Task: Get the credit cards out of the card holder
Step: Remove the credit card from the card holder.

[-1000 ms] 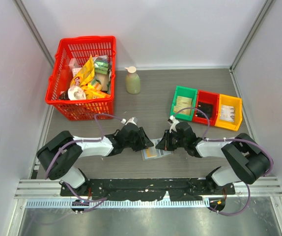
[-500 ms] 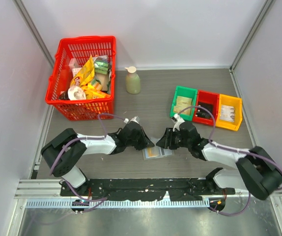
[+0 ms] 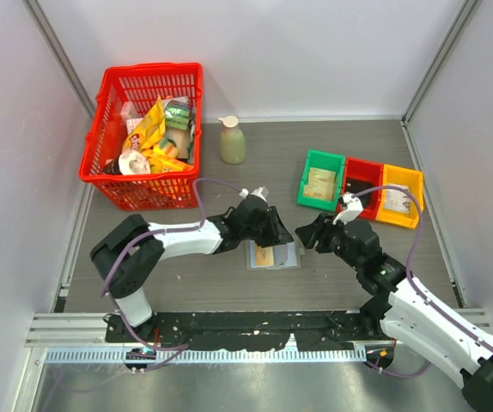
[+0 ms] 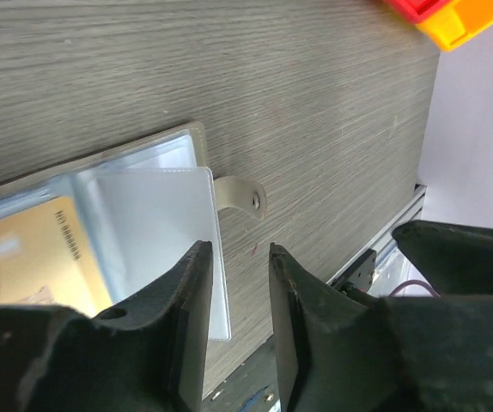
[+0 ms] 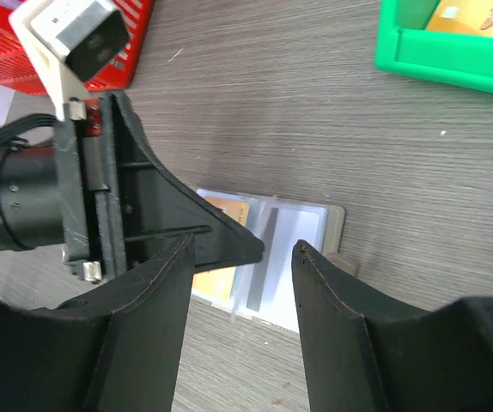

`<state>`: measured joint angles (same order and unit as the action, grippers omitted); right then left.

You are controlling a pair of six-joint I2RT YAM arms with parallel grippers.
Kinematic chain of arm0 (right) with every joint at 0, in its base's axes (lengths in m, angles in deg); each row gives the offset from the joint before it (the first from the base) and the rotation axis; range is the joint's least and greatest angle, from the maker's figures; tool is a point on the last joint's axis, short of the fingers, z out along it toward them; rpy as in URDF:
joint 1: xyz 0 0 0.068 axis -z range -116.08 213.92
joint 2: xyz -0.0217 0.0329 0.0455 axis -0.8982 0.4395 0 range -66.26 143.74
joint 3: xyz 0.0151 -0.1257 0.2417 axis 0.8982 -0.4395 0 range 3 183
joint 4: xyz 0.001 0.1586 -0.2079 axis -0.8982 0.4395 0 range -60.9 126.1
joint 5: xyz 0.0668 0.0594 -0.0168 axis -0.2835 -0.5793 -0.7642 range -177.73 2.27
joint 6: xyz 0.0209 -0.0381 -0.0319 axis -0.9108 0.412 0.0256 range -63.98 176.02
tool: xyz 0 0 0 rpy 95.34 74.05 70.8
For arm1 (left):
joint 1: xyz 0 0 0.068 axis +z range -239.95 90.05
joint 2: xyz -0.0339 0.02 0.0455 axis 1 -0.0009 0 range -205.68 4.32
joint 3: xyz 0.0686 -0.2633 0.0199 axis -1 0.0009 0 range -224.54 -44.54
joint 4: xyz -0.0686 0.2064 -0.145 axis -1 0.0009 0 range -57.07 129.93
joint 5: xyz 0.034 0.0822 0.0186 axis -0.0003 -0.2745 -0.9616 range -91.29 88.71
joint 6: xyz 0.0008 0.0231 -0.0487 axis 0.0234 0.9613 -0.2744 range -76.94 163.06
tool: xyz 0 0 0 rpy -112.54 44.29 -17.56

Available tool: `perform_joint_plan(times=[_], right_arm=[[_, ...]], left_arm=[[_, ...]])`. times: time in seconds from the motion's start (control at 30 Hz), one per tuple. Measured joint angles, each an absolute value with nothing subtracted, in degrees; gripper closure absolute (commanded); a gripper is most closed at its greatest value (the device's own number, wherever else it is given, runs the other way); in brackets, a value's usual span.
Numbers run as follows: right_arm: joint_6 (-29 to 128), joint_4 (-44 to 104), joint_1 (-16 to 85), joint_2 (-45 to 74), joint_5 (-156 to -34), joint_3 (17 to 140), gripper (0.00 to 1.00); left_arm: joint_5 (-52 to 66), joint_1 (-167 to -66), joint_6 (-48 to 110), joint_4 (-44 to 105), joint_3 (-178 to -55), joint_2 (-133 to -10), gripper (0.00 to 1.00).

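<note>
Card holder (image 3: 274,257) is lying open on the worktop (image 3: 255,184) between the arms with the orange credit card (image 4: 23,257) tucked in its pocket, so no card's out yet. Left gripper (image 4: 234,283) hovers over the clear flap (image 4: 165,232), jaws a crack apart and empty; right gripper (image 5: 242,253) is half open, empty, just beside the holder. Next up, I reckon: pin the holder, pinch the card's edge, slide it out.

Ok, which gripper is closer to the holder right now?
Left. The left gripper hangs at the far edge of the holder; the right gripper sits off its right side, apart.
</note>
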<state>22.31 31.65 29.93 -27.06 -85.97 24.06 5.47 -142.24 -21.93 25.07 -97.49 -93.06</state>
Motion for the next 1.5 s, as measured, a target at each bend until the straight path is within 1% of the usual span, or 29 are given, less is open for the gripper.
perform_joint_plan(times=[0.17, 0.27, 0.43, 0.53, 0.6, 0.7, 0.77, 0.87, 0.93, 1.13, 1.17, 1.3, 1.5], right_arm=[[22.7, 35.3, 29.9, -30.7, -84.1, 24.1, 0.46], [22.8, 36.1, 29.9, -31.7, -84.0, 24.1, 0.46], [22.9, 36.1, 29.9, -31.7, -85.0, 24.1, 0.49], [22.9, 35.1, 29.9, -30.8, -86.8, 24.1, 0.51], [22.7, 33.6, 29.9, -29.1, -88.8, 24.1, 0.52], [21.9, 29.8, 29.9, -25.3, -92.2, 24.0, 0.56], [20.9, 26.8, 29.9, -22.2, -94.3, 24.0, 0.57], [18.9, 21.7, 29.9, -16.9, -97.2, 23.6, 0.58], [17.6, 18.4, 29.9, -13.2, -98.9, 23.1, 0.59], [13.5, 9.9, 29.9, -2.9, -102.3, 20.2, 0.59], [13.1, 8.9, 29.9, -1.6, -102.6, 20.0, 0.59], [11.4, 4.5, 29.9, 2.8, -104.0, 19.6, 0.59], [9.5, -2.9, 29.9, 10.0, -105.5, 18.4, 0.60]], left_arm=[[6.4, -144.4, -21.0, 25.7, -102.8, -100.7, 0.59], [7.0, -144.9, -21.0, 25.9, -104.6, -104.6, 0.54], [7.0, -144.6, -19.2, 25.8, -106.3, -104.8, 0.50], [5.5, -143.7, -18.0, 26.0, -103.8, -101.9, 0.49], [3.8, -142.4, -17.3, 26.9, -100.1, -96.7, 0.50], [0.8, -140.7, -16.0, 28.6, -96.6, -88.6, 0.51], [-1.4, -139.6, -15.3, 29.4, -94.7, -83.0, 0.53], [-3.3, -139.0, -14.6, 30.3, -92.2, -77.6, 0.56], [-3.3, -139.1, -14.3, 31.1, -91.0, -76.8, 0.58], [-1.5, -139.3, -13.7, 33.5, -87.1, -78.3, 0.72], [-1.0, -139.3, -13.6, 33.8, -86.6, -78.8, 0.76], [0.1, -139.3, -13.6, 34.1, -85.9, -80.4, 0.85], [1.3, -139.5, -13.6, 33.5, -85.6, -83.4, 0.93]])
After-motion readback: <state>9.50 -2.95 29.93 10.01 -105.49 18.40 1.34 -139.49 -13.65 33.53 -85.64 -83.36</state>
